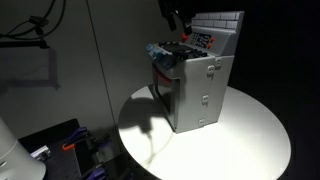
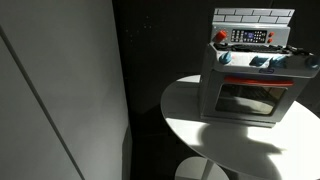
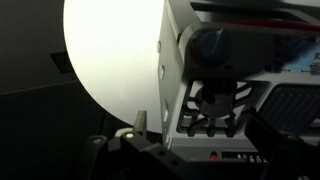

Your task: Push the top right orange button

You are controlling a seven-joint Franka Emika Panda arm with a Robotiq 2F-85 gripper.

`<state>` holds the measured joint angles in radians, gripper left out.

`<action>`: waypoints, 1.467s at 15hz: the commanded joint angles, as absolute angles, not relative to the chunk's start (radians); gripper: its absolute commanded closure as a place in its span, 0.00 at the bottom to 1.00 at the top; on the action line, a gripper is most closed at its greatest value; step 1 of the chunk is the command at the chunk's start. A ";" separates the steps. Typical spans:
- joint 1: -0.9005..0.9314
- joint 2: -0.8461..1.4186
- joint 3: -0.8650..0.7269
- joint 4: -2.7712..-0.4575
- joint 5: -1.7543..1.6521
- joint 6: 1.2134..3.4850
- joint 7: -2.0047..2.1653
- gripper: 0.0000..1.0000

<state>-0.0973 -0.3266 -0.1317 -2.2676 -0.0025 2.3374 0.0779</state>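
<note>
Since the top right orange button is a small, rigid plastic part, it is judged to need no grasp: a short, straight press with one fingertip should be enough. It is expected at the right end of the control panel (image 2: 250, 37), on the upright back of the toy stove (image 2: 240, 95), though it cannot be made out with certainty. Small orange-red buttons are seen there, and a larger one at the panel's other end. The stove looks light and could be slid across the round white table (image 2: 190, 115) if it is pushed too hard.

The gripper (image 1: 178, 18) is held high, just above the back panel and apart from it. In the wrist view the gripper (image 3: 200, 128) is pointed down over a burner (image 3: 212, 105), its fingers (image 3: 140, 125) spread wide with nothing clamped between them.
</note>
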 commanded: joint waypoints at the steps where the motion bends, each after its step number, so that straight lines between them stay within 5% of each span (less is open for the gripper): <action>1: -0.123 -0.259 -0.106 -2.210 -0.016 2.391 0.146 0.00; 22: -0.093 0.053 -0.090 -1.958 -0.266 2.487 0.601 0.00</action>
<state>-0.1024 0.0119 -0.0894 -2.0133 -0.2214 2.4951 0.5340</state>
